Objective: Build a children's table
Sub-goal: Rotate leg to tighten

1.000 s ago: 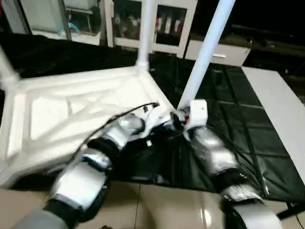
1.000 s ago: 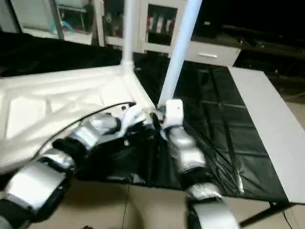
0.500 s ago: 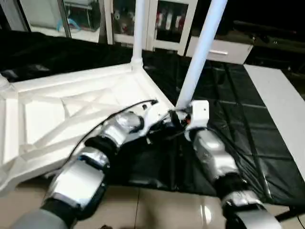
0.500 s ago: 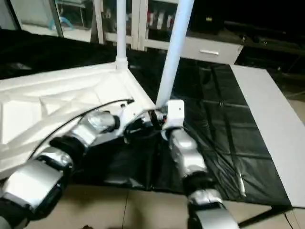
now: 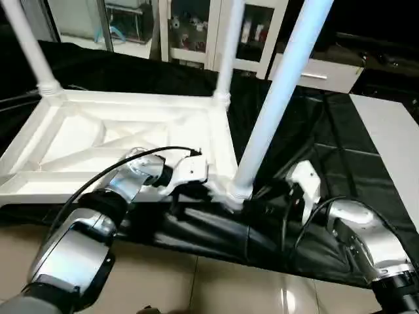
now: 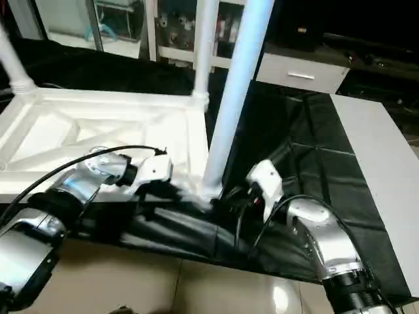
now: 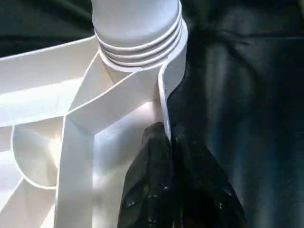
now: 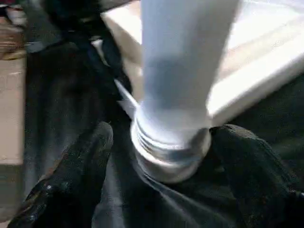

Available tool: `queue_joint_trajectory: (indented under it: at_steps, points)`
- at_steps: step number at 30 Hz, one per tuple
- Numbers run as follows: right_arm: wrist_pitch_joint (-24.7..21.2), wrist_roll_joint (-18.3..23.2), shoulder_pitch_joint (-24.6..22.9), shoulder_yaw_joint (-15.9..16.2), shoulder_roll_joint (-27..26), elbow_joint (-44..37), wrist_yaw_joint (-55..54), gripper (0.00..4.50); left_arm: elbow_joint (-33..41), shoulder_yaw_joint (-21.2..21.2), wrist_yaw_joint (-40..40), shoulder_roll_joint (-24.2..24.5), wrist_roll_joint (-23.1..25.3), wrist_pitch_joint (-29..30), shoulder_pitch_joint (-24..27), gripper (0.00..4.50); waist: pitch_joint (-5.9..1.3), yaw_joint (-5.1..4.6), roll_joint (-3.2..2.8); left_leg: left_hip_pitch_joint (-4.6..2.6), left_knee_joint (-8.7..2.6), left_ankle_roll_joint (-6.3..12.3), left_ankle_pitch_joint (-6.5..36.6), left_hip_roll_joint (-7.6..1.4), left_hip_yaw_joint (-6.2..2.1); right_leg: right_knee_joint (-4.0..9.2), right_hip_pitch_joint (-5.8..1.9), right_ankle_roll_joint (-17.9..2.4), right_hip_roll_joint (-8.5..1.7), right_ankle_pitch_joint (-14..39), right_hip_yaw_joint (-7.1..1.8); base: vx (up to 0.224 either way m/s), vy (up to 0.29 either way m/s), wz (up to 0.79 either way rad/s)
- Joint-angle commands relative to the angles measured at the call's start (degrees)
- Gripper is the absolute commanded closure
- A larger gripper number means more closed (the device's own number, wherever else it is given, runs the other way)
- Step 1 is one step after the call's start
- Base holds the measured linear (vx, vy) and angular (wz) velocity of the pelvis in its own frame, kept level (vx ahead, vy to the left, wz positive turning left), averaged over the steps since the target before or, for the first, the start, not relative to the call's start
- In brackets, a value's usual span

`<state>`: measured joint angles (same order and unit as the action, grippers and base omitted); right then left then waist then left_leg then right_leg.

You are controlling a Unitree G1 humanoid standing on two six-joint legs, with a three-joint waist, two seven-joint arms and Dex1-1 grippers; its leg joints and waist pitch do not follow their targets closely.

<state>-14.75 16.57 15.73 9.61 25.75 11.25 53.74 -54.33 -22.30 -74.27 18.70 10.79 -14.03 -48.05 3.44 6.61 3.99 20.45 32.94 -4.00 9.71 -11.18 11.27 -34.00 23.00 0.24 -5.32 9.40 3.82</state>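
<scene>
All three legs [image 5: 278, 98] run out past the top edge. The left hand [image 7: 168, 190] covers part of the tabletop's [image 5: 98, 140] rim. Cabinet [image 5: 190, 29] contents are too small to tell.

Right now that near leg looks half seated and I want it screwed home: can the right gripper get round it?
Probably yes: the right gripper is open, one finger each side of the leg at its threaded base, nothing between.
</scene>
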Motion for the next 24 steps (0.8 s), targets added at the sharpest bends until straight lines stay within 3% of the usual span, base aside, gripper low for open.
queue_joint_trajectory:
  at_steps: [1,6,7,8,9,12,13,20,24]
  points:
    - [-1.0,-0.3,0.8,0.6,0.4,-0.8,0.7,0.84,0.0,-4.1,-3.9,-0.8,2.2,0.4,1.9,4.50,-3.25,-0.21,-0.77,-1.15,-4.60,-0.69,24.0,-2.73,-1.50,5.07,-1.56,-10.6,-3.95,23.6,-2.60,0.000,0.000,0.00]
    - [1.8,-4.2,4.0,2.3,-1.6,3.8,-2.0,0.84,0.8,-3.9,-4.0,-0.9,2.2,0.9,2.0,4.50,-3.44,-0.42,-0.60,-0.75,-4.64,-1.39,22.6,-2.58,-1.64,4.67,-1.74,-10.5,-3.93,22.3,-2.49,0.000,0.000,0.00]
    - [2.2,-4.7,4.4,2.5,-1.6,4.4,-2.2,0.84,1.0,-3.9,-3.9,-0.8,2.2,1.0,2.0,4.50,-3.53,-0.26,-0.71,-1.17,-4.48,-1.49,22.3,-2.65,-1.46,4.72,-1.42,-10.8,-3.96,21.3,-2.61,0.000,0.000,0.00]
    - [2.3,-5.2,4.8,2.8,-1.6,4.9,-2.1,0.84,1.3,-3.9,-3.9,-0.7,2.2,1.2,2.1,4.50,-3.51,-0.34,-0.45,-1.08,-4.47,-1.38,22.0,-2.63,-1.43,4.61,-1.49,-11.0,-3.86,20.5,-2.60,0.000,0.000,0.00]
    - [2.2,-5.7,5.2,3.1,-1.5,5.4,-1.7,0.84,2.1,-3.8,-3.9,-0.5,2.2,1.7,2.3,4.50,-3.64,-0.11,-0.64,-0.97,-4.48,-1.14,20.4,-2.70,-1.38,4.14,-1.76,-11.8,-3.81,17.6,-2.64,0.000,0.000,0.00]
    - [2.2,-6.1,5.6,3.5,-1.1,5.6,-0.9,1.20,2.7,-3.6,-4.0,-0.3,2.2,2.2,2.5,4.50,-3.79,0.05,-0.33,-0.74,-4.36,-0.52,18.3,-2.61,-1.22,3.76,-2.12,-12.2,-3.69,14.2,-2.60,0.000,0.000,0.00]
    - [2.6,-6.5,5.8,3.7,-0.8,6.2,-0.4,1.20,2.7,-3.6,-4.0,-0.2,2.3,2.2,2.5,4.50,-3.82,0.10,-0.47,-0.66,-4.27,-0.13,17.3,-2.57,-1.14,3.53,-2.19,-12.8,-3.65,12.3,-2.59,0.000,0.000,0.00]
    - [3.0,-6.0,6.1,3.0,-1.1,7.1,0.4,1.74,3.2,-3.6,-4.2,0.1,2.3,2.8,2.8,4.50,-3.68,0.17,-0.37,-0.76,-4.30,-0.21,18.8,-2.56,-1.20,4.02,-2.17,-11.8,-3.86,16.8,-2.61,0.000,0.000,0.00]
    - [2.4,-4.2,5.8,1.3,-2.4,7.1,0.3,1.78,3.9,-3.5,-4.6,0.3,2.2,3.6,3.1,4.50,-3.72,0.11,-0.34,-0.70,-4.31,-0.17,18.2,-2.60,-1.21,3.85,-2.17,-11.9,-3.73,15.6,-2.59,0.000,0.000,0.00]
